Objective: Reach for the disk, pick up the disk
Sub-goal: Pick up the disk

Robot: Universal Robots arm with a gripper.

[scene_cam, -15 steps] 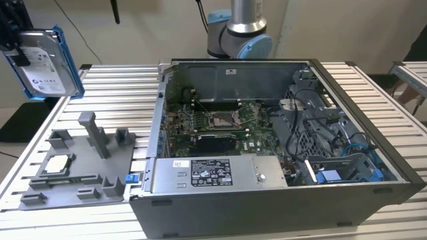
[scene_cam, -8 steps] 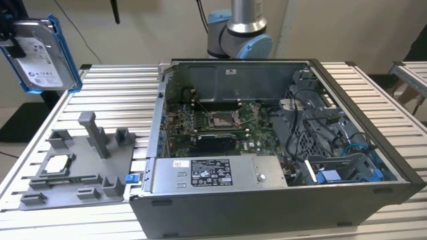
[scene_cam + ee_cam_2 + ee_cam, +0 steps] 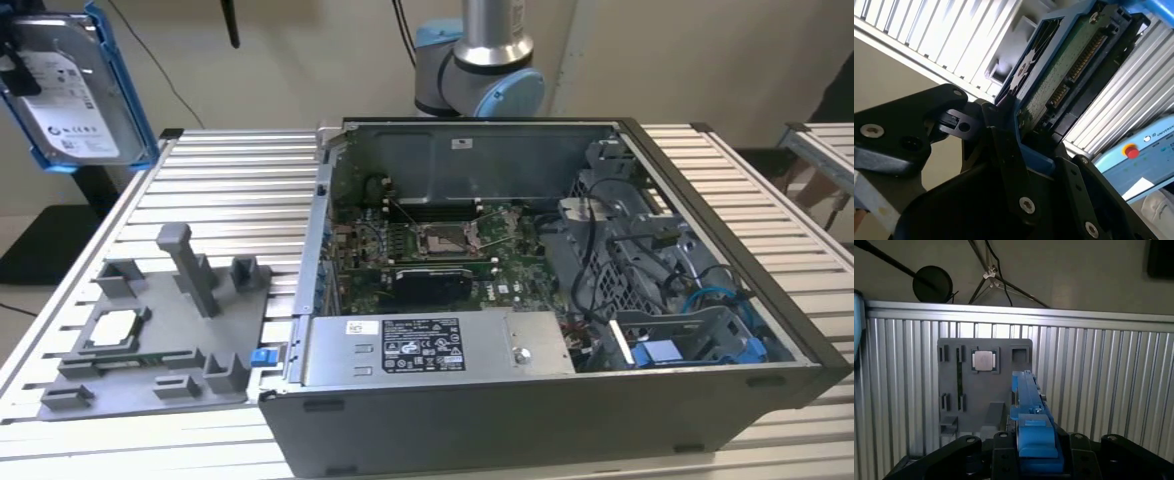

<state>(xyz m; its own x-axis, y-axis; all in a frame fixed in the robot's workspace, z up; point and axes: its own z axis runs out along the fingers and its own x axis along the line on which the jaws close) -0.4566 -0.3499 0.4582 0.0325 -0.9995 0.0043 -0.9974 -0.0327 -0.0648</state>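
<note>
Because the jaws of the gripper [image 3: 1037,440] are closed narrowly on its blue frame [image 3: 1026,392], the hard disk [image 3: 78,88] is held edge-on, well clear of the slatted table [image 3: 227,180], above the grey fixture tray [image 3: 954,390] and its processor chip [image 3: 984,360].

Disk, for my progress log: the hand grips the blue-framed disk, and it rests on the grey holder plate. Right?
Not quite. The hand grips the disk, but it is held up in the air, apart from the grey holder plate; the exterior view shows it.
</note>
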